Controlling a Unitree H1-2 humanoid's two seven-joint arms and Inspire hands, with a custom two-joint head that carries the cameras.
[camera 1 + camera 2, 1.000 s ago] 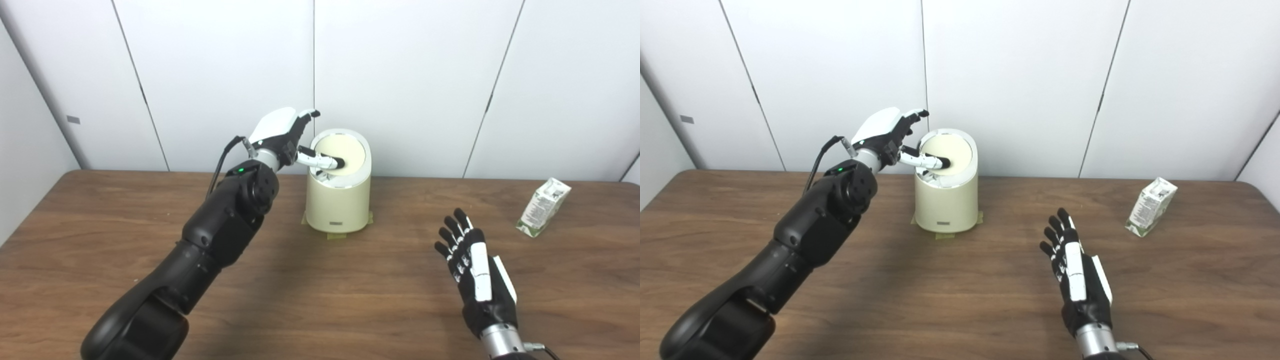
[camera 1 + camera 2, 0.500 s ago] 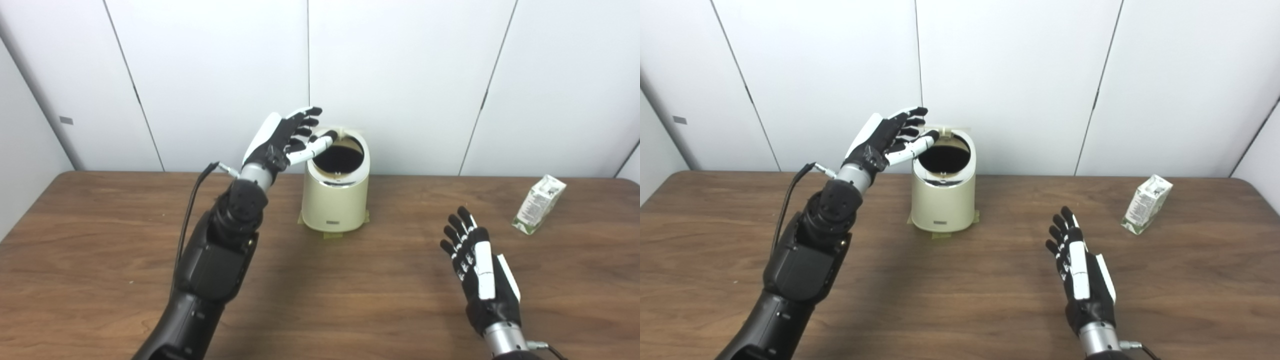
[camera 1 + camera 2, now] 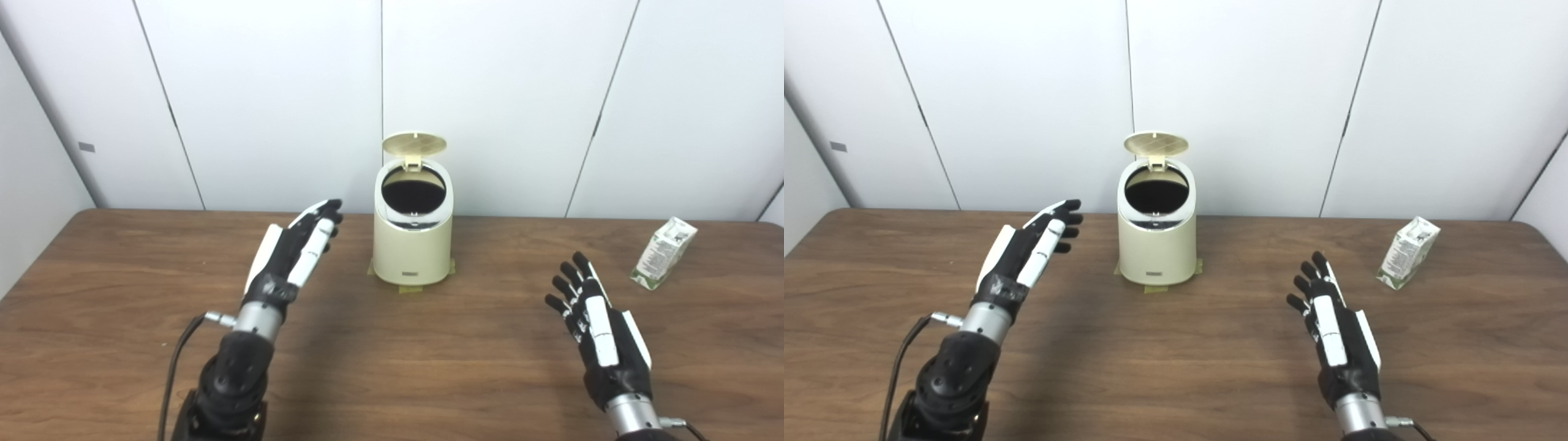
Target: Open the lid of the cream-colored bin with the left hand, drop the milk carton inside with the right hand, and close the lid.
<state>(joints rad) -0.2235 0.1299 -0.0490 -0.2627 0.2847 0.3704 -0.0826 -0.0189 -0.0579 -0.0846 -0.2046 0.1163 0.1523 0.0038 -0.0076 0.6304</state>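
The cream-colored bin [image 3: 413, 245] stands at the back middle of the wooden table, on tape strips. Its round lid [image 3: 414, 144] stands up open behind the dark opening. The milk carton [image 3: 664, 252] stands upright at the far right of the table. My left hand [image 3: 291, 254] is open and empty, held above the table to the left of the bin, apart from it. My right hand [image 3: 597, 334] is open and empty at the front right, well short of the carton.
White wall panels rise directly behind the table [image 3: 392, 355]. The table's right edge lies just past the carton.
My left hand pushed on the lid, which sprang up open. The hand then drew back to the left of the bin. The right hand barely moved.
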